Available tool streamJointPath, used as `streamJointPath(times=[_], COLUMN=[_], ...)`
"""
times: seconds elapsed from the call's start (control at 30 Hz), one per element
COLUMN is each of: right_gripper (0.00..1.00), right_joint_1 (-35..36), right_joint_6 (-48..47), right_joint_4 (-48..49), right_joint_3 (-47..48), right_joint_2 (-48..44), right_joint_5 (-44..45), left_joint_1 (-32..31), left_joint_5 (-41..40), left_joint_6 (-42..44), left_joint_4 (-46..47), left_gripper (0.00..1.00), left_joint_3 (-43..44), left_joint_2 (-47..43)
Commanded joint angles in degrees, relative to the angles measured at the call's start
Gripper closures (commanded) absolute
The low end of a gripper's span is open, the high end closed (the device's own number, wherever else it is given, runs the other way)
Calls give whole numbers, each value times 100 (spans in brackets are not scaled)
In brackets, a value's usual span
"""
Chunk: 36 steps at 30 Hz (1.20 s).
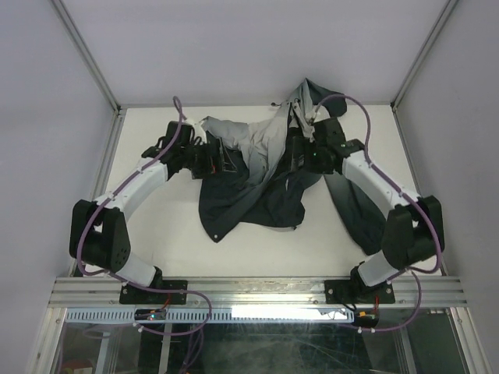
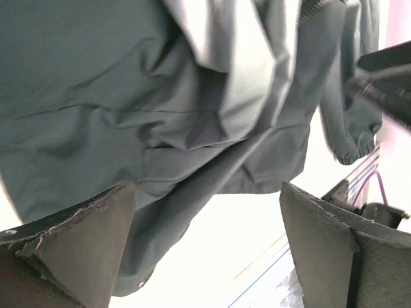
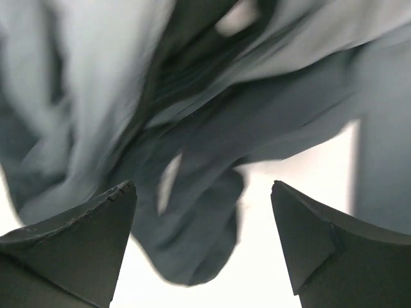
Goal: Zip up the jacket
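The jacket (image 1: pixel 249 187) lies crumpled in the middle of the white table (image 1: pixel 171 241), light grey at the back and dark towards the front, with one sleeve trailing to the right (image 1: pixel 355 210). My left gripper (image 1: pixel 221 162) is at its left edge, jaws open and empty. In the left wrist view the gripper (image 2: pixel 207 186) faces the dark fabric (image 2: pixel 160 96), and a bit of zipper line (image 2: pixel 313 6) shows at the top. My right gripper (image 1: pixel 300 160) is over the jacket's upper right. In the right wrist view the gripper (image 3: pixel 202 184) is open and empty above folded fabric (image 3: pixel 205 224).
White walls and aluminium posts (image 1: pixel 93 66) enclose the table on three sides. A metal rail (image 1: pixel 257 292) carrying both arm bases runs along the near edge. Purple cables (image 1: pixel 355 109) loop along both arms. The right arm (image 2: pixel 385 77) shows at the edge of the left wrist view.
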Motion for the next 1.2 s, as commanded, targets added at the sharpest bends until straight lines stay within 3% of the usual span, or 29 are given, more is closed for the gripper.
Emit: streamJointPath(times=[0.0, 0.37, 0.47, 0.53, 0.67, 0.73, 0.83, 1.03, 1.17], right_gripper=[11, 12, 21, 31, 63, 79, 99, 100, 100], right_joint_1=[597, 1150, 1170, 1176, 1142, 1091, 932, 311, -166], right_joint_6=[609, 1371, 1372, 1312, 1085, 937, 687, 23, -341], right_joint_4=[657, 1504, 1608, 1649, 1435, 1290, 1035, 379, -162], right_joint_3=[-883, -1978, -2113, -2190, -2123, -2035, -1832, -1279, -929], right_joint_2=[-741, -718, -614, -591, -596, -641, -742, -989, -906], right_joint_5=[-1017, -565, -498, -433, -157, -54, 65, 106, 280], left_joint_1=[-600, -1474, -1641, -1634, -1339, -1041, -417, 1106, 1491], left_joint_5=[-209, -261, -377, -437, -336, -386, -559, -838, -622], left_joint_6=[439, 815, 848, 815, 561, 294, -212, -965, -876], left_joint_4=[54, 203, 248, 322, 490, 724, 972, 1263, 1200], left_gripper=[3, 2, 6, 18, 81, 100, 100, 100, 100], left_joint_3=[629, 2039, 2331, 2515, 2830, 2757, 2536, 1603, 1047], left_joint_2=[308, 2069, 2514, 2805, 2843, 2617, 2180, 1131, 839])
